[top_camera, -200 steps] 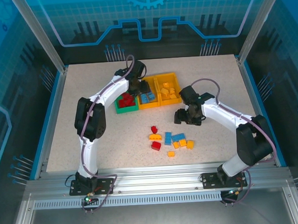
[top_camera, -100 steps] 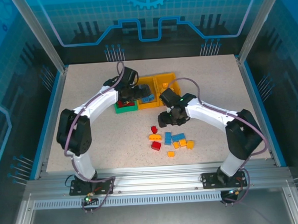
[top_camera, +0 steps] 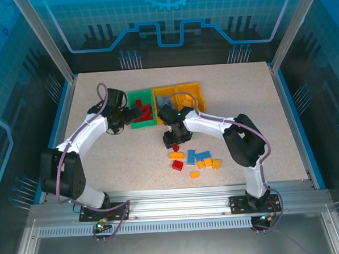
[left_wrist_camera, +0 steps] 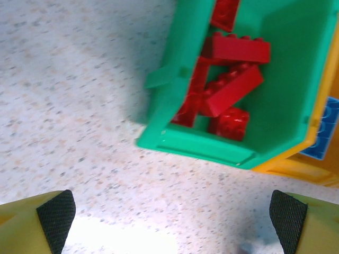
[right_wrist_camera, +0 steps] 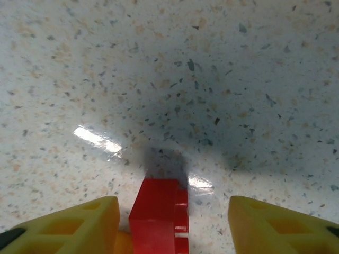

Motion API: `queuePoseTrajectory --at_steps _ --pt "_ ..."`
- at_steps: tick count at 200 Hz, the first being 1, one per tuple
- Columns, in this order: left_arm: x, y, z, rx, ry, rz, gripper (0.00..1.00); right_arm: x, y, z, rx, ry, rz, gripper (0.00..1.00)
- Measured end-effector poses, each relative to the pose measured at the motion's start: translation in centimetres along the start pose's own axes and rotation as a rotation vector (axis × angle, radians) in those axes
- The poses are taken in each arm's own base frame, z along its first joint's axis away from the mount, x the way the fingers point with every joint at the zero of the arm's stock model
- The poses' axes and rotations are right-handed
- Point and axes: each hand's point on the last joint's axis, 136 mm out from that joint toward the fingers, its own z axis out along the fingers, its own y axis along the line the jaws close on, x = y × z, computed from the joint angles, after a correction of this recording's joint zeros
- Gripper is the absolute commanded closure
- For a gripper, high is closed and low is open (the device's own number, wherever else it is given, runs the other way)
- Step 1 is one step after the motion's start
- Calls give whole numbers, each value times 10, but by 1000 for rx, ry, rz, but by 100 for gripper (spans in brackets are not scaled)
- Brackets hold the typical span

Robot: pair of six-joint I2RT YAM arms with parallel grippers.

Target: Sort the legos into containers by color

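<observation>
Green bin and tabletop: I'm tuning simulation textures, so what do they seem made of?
The green rectangular bin looks like moulded plastic: smooth, soft sheen, moulded rim tab. The speckled beige tabletop looks like glossy laminate or stone composite, given its glare patches; which one is unclear.

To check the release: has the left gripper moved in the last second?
Yes. The left gripper moved left across the green bin, from its right side to its left edge.

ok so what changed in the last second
The left gripper swung left off the green bin, now open. The right gripper swept left to straddle a red brick, not gripped yet. The bins and loose pile stayed put.
</observation>
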Motion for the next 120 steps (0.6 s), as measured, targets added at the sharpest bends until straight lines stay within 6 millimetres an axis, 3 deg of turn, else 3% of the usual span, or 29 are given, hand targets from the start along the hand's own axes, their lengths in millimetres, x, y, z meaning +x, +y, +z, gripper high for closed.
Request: queuePoseTrajectory --at_steps 41,75,95,120 --pt "-1 25 -12 -10 -28 -50 1 1 1 9 21 46 -26 68" --pt "0 38 -17 -17 -38 -75 1 0 4 2 25 52 -22 75" --pt "6 44 -14 -29 -25 -79 1 -16 12 -13 7 8 -13 77" --pt "14 51 -9 -44 -6 -82 1 -52 28 -45 -41 -99 20 78"
